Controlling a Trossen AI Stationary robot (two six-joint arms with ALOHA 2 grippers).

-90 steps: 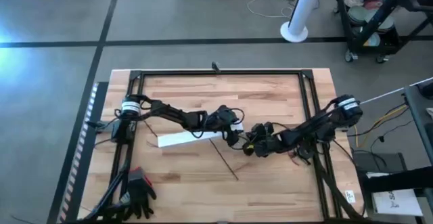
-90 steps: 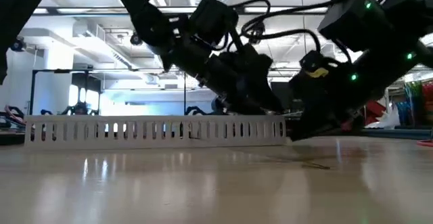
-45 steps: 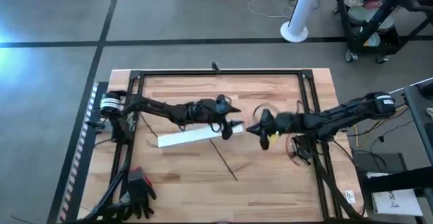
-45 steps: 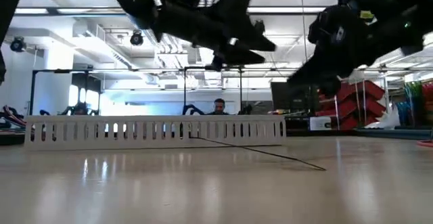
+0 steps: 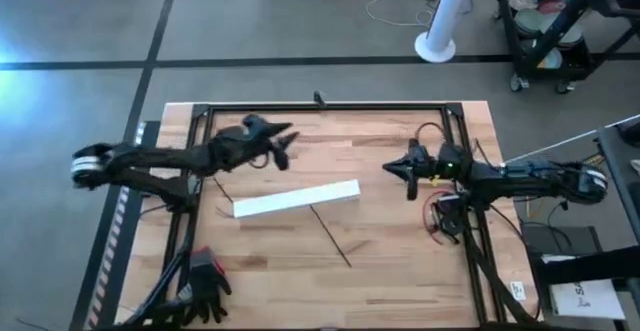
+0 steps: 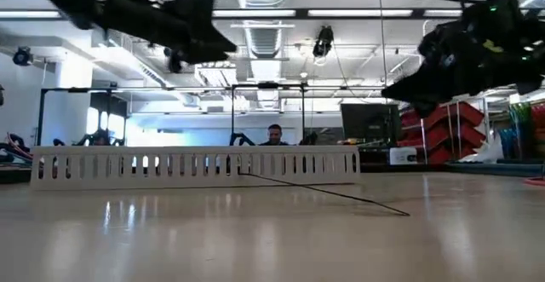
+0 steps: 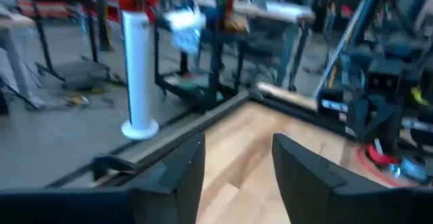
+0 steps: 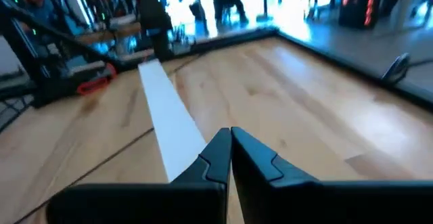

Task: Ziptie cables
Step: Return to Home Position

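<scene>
The cables [image 5: 331, 237] are a thin dark bundle lying flat and slantwise on the wooden table, just in front of the long white strip [image 5: 295, 199]. In the low view the cables [image 6: 341, 195] run along the tabletop. My left gripper [image 5: 288, 137] hovers open over the table's far left part, well above the wood, with nothing between its fingers [image 7: 179, 173]. My right gripper [image 5: 390, 169] hangs shut over the right part of the table, pointing toward the left edge, with its fingers [image 8: 220, 149] closed on nothing. Both grippers are clear of the cables.
A black metal frame [image 5: 320, 107] runs around the table's far edge and sides. A pair of dark gloves [image 5: 205, 274] lies at the near left corner. Red wires [image 5: 438, 221] hang by the right rail. Bare wood lies between the two grippers.
Both arms have drawn apart from the table's middle and risen. My left gripper has gone toward the far left, my right gripper toward the right edge. The cables and the white strip have stayed where they lay.
</scene>
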